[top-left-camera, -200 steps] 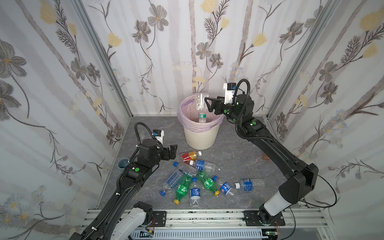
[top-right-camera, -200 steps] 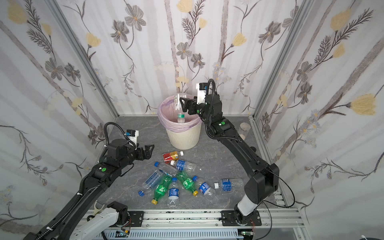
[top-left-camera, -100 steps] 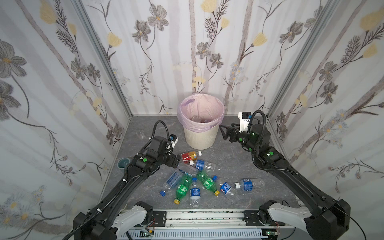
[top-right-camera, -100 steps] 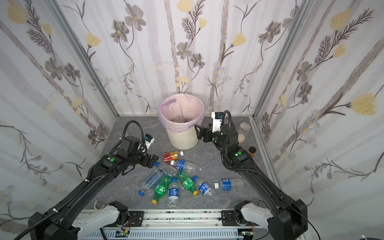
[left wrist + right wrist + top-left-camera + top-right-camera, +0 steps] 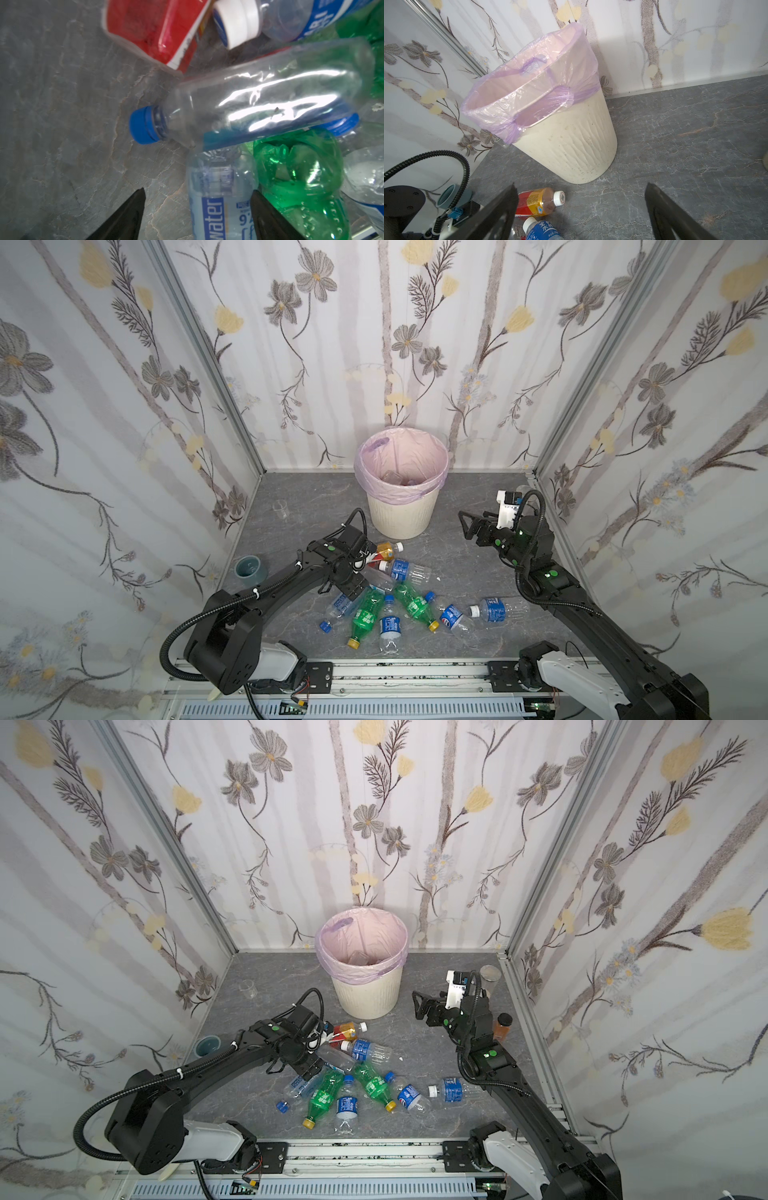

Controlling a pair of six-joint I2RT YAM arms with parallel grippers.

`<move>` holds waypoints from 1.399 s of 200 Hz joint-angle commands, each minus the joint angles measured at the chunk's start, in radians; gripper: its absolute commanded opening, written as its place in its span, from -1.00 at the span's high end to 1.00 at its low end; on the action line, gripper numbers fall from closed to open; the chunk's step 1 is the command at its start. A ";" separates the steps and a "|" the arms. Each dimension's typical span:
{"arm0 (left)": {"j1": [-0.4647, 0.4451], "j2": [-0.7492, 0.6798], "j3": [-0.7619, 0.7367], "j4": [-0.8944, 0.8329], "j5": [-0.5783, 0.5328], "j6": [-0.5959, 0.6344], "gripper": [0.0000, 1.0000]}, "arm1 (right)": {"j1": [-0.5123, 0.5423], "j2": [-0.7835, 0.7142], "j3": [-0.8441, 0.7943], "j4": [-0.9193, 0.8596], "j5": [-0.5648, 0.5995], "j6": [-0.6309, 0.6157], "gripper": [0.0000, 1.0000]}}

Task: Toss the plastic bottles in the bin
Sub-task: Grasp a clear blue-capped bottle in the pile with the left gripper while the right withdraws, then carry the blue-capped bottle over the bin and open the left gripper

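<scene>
In both top views the plastic bottles (image 5: 390, 605) lie heaped on the table (image 5: 457, 568) in front of the bin (image 5: 401, 514), apart from it. The left tool (image 5: 353, 591) is down among them. The right tool (image 5: 467, 524) hangs beside the bin.

In the left wrist view, the left tool's jaws stand apart astride a clear water bottle (image 5: 218, 203), one finger clear of it, gripping nothing.

In the right wrist view, the right tool's jaws gape wide towards the bin, with nothing between them.
</scene>
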 commanded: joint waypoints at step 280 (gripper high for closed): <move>-0.019 -0.652 0.124 0.672 -0.344 -0.342 0.21 | -0.077 -0.057 -0.142 -0.068 -0.015 -0.026 -0.85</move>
